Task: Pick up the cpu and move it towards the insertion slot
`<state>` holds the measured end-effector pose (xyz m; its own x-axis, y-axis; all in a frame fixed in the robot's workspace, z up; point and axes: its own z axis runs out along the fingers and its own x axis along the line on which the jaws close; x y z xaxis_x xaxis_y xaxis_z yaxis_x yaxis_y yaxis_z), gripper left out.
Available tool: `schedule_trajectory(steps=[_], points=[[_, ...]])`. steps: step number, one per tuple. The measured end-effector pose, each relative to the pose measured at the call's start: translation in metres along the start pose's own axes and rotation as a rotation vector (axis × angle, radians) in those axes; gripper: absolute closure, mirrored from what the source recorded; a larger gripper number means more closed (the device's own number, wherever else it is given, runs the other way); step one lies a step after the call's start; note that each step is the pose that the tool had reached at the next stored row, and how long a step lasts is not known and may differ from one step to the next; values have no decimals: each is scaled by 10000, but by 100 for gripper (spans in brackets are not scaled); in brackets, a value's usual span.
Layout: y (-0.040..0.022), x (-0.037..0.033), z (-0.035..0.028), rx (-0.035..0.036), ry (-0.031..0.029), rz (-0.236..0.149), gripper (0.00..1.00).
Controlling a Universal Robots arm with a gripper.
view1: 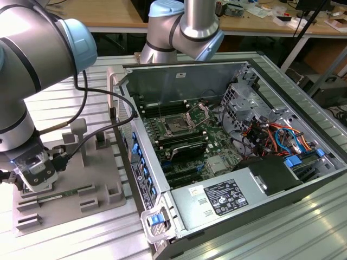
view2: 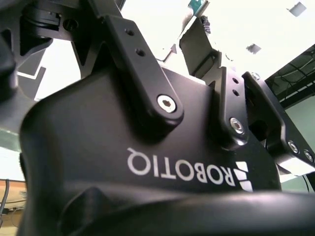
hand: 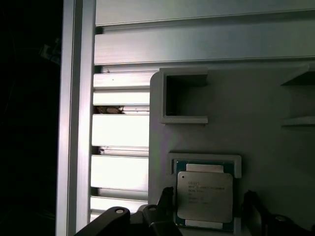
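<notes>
Far at the exterior view's left, see the gripper [view1: 31, 181] low over the grey fixture plate [view1: 65, 216], well apart from the insertion slot [view1: 176, 125]. Through the second wrist view, meet its black body close up. In the first wrist view, find fingers [hand: 166, 209] spread open astride the cpu [hand: 204, 196], seated flat in its nest, likely aligned for a side grasp.

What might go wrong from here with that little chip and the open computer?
1. The gripper has its fingers on either side of the cpu, which lies in a snug nest on the grey fixture plate; an off-centre squeeze might tilt or jam it.
2. The insertion slot sits low inside the computer case, beyond its side wall; the arm or chip might clip that wall.
</notes>
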<state>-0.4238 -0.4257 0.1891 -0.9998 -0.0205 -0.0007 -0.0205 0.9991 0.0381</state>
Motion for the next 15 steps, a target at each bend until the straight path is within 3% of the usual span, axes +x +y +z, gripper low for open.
schedule_trajectory(steps=[5, 9, 15], points=[[3, 19, -82, 3, -40, -2, 34], [4, 27, -80, -3, -41, -1, 34], [7, 30, -57, -83, -40, -1, 34]])
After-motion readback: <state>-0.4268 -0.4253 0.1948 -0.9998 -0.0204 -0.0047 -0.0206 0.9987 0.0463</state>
